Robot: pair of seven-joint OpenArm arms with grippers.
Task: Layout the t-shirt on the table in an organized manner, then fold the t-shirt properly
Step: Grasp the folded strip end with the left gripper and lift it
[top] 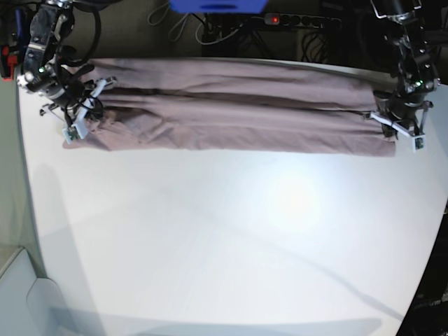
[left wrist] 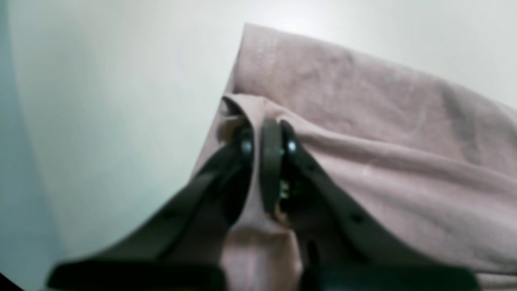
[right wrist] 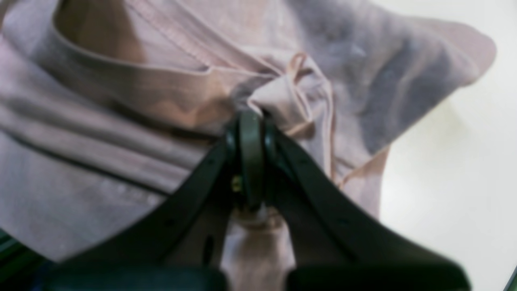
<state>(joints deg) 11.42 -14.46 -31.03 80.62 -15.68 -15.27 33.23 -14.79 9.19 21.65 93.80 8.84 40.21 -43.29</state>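
White table (top: pixel 224 245); t-shirt (top: pixel 238 112), soft, limp, stretched lengthwise; left gripper (left wrist: pixel 267 145) and right gripper (right wrist: pixel 251 133) pinching opposite ends, apparently hem and collar.

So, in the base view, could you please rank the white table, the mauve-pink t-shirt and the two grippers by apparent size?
1. White matte table, largest.
2. Mauve-pink cloth t-shirt, a long band.
3. Left gripper and right gripper: alike, not ranked; both jaws shut on the shirt.
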